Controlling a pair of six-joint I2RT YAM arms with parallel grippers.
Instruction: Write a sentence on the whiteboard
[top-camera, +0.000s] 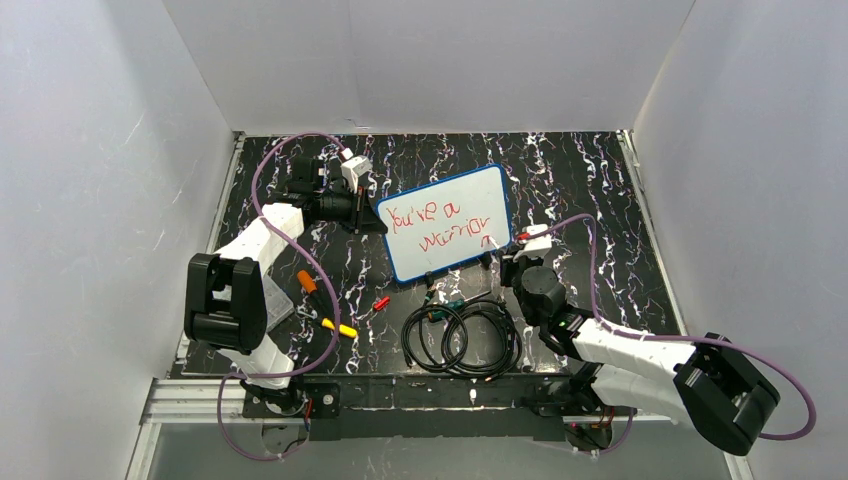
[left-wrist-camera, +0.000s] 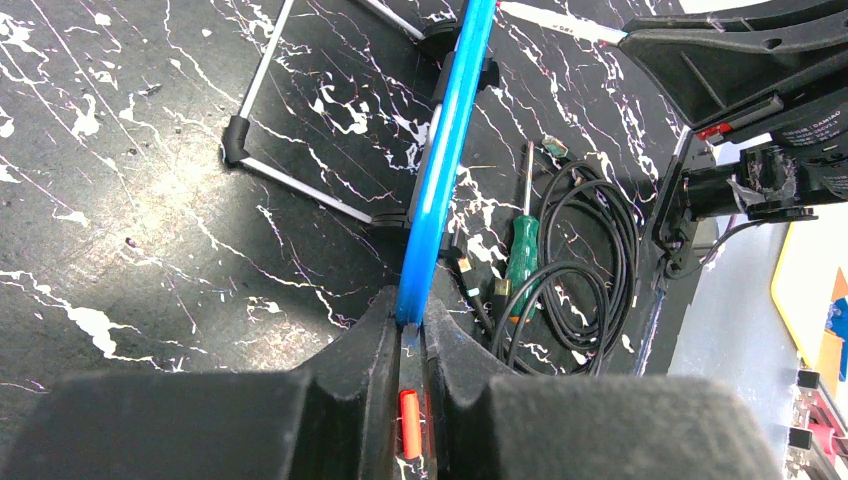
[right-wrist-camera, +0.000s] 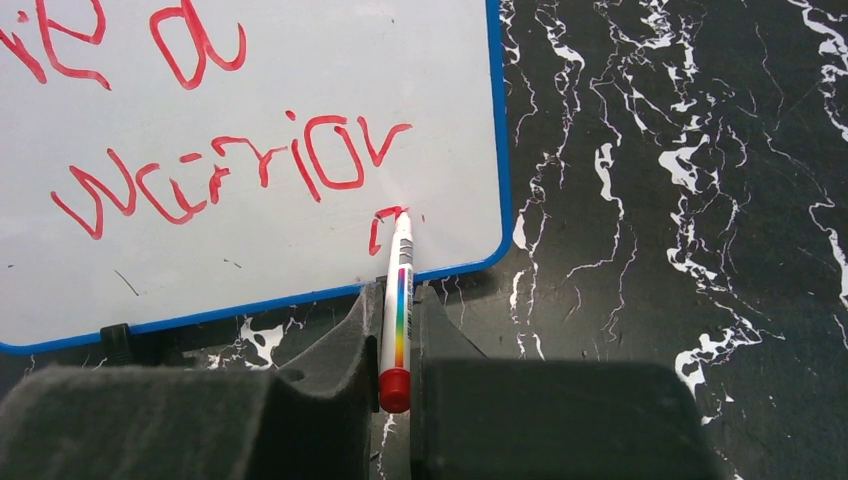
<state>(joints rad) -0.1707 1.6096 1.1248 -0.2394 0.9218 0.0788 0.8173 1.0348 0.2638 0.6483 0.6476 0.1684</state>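
The whiteboard (top-camera: 455, 200) with a blue frame stands tilted at the table's middle. The sentence (top-camera: 440, 227) in red reads roughly "You're a warrior" in two lines, and its second line also shows in the right wrist view (right-wrist-camera: 230, 170). My left gripper (top-camera: 376, 216) is shut on the board's left edge, seen as a blue strip (left-wrist-camera: 445, 150) running between its fingers (left-wrist-camera: 385, 330). My right gripper (top-camera: 516, 246) is shut on a white marker (right-wrist-camera: 402, 270) with a red end. The marker's tip touches the board (right-wrist-camera: 250, 260) at a small red stroke (right-wrist-camera: 383, 226) below "warrior".
A coiled black cable (top-camera: 462, 338) and a green screwdriver (left-wrist-camera: 520, 250) lie in front of the board. A red cap (top-camera: 381, 303), an orange-handled tool (top-camera: 307, 282) and a yellow-handled tool (top-camera: 340, 328) lie front left. The board's wire stand (left-wrist-camera: 300, 190) rests behind it.
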